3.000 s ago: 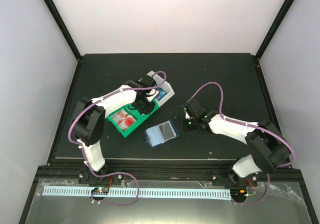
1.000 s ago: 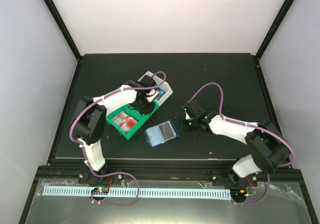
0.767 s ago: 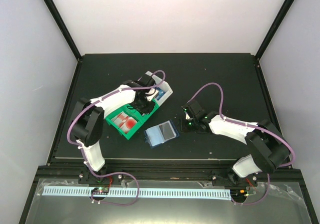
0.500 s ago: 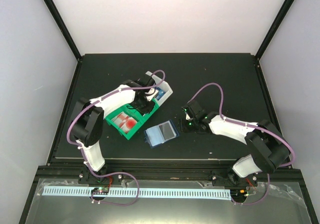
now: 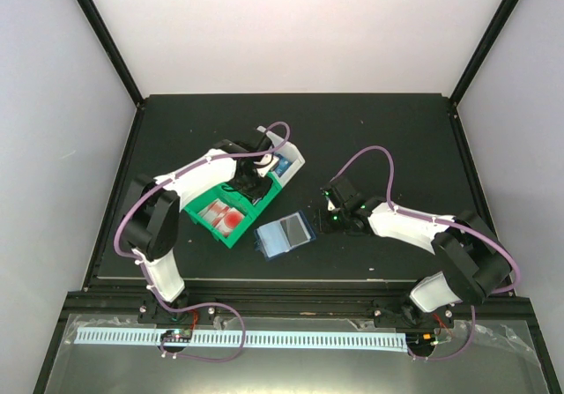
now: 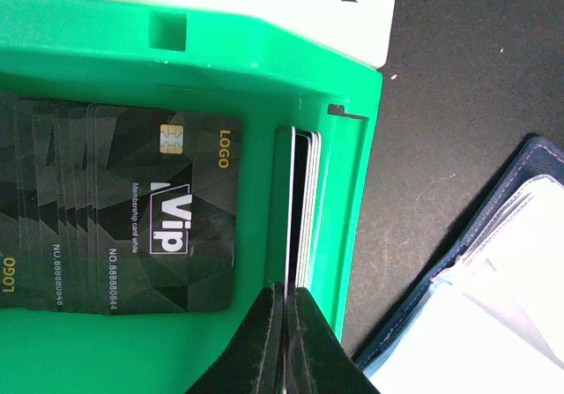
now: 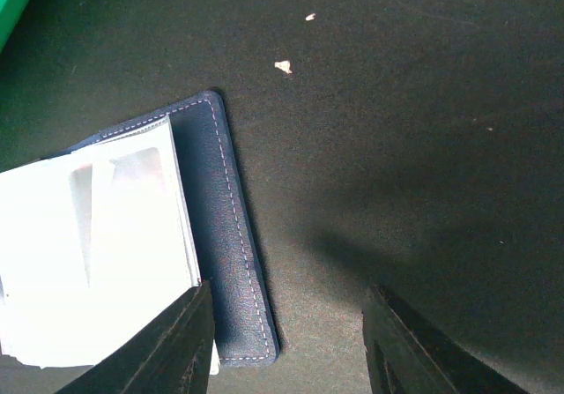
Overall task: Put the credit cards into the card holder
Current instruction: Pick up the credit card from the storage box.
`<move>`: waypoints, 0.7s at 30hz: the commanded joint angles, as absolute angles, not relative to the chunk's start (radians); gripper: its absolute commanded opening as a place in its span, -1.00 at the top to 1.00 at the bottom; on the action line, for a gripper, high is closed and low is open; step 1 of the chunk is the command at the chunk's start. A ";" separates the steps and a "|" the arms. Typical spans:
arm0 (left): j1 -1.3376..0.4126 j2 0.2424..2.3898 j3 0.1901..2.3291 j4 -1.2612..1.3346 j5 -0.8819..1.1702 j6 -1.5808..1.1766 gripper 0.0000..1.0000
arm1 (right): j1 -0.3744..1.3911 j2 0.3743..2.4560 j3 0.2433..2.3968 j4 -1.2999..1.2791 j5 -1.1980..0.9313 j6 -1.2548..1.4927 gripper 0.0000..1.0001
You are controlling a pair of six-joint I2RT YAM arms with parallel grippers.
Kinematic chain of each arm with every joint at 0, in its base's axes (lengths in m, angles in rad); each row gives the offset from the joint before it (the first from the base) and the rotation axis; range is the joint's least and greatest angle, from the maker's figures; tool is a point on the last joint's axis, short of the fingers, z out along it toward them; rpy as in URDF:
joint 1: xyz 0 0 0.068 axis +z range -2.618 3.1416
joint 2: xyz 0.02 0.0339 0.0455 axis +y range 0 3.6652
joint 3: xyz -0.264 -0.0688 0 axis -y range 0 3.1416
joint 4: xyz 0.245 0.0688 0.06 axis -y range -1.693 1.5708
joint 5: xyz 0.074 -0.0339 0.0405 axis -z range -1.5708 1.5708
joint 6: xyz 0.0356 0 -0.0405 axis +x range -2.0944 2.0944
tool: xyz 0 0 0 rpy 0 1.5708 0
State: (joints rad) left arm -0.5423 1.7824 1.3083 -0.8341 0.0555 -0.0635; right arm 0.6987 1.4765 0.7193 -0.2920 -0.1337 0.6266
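Credit cards [image 6: 159, 226] are sitting in the green bin [image 6: 106, 68] at the left, black ones flat, a few standing by its right wall. Near and right of it, the card holder [image 5: 285, 235] is lying open, its sleeves looking empty, so all the filling is remaining. The right gripper [image 7: 289, 323] is hovering at its right edge, fingers wide. The left gripper [image 6: 284, 310] is pinching an upright card [image 6: 298, 200].
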 commanded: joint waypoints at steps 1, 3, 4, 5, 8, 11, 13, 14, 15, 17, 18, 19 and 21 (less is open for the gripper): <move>-0.541 1.740 1.309 -0.868 0.080 -0.074 0.95 | 0.693 1.468 0.725 -0.286 -0.124 0.626 0.03; -0.541 1.734 1.303 -0.870 0.079 -0.076 0.96 | 0.693 1.467 0.728 -0.289 -0.124 0.626 0.03; -0.541 1.728 1.301 -0.870 0.074 -0.078 0.97 | 0.693 1.467 0.730 -0.288 -0.124 0.626 0.03; -0.541 1.721 1.299 -0.870 0.070 -0.079 0.97 | 0.693 1.465 0.732 -0.290 -0.123 0.625 0.03; -0.540 1.689 1.295 -0.871 0.037 -0.093 0.97 | 0.693 1.452 0.741 -0.295 -0.118 0.627 0.03; -0.540 1.637 1.290 -0.865 0.002 -0.110 0.97 | 0.693 1.420 0.755 -0.298 -0.107 0.630 0.03; -0.541 1.591 1.287 -0.857 -0.017 -0.122 0.97 | 0.693 1.390 0.769 -0.296 -0.103 0.630 0.02; -0.540 1.567 1.285 -0.850 -0.021 -0.126 0.97 | 0.693 1.373 0.777 -0.293 -0.104 0.631 0.02; -0.541 1.538 1.281 -0.840 -0.024 -0.131 0.97 | 0.693 1.357 0.785 -0.286 -0.108 0.631 0.01; -0.540 1.478 1.266 -0.814 -0.011 -0.145 0.97 | 0.693 1.313 0.800 -0.261 -0.142 0.626 -0.01; -0.541 1.444 1.259 -0.797 0.005 -0.151 0.97 | 0.693 1.293 0.807 -0.240 -0.169 0.624 -0.02; -0.541 1.411 1.251 -0.782 0.027 -0.163 0.97 | 0.693 1.271 0.810 -0.215 -0.198 0.624 -0.04; -0.541 1.331 1.227 -0.726 0.088 -0.191 0.97 | 0.693 1.221 0.812 -0.144 -0.268 0.630 -0.14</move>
State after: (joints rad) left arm -0.5423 1.4593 1.2560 -0.8169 0.0113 -0.1322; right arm 0.6987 1.3064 0.7746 -0.2680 -0.1623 0.6285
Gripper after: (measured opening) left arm 0.018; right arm 0.529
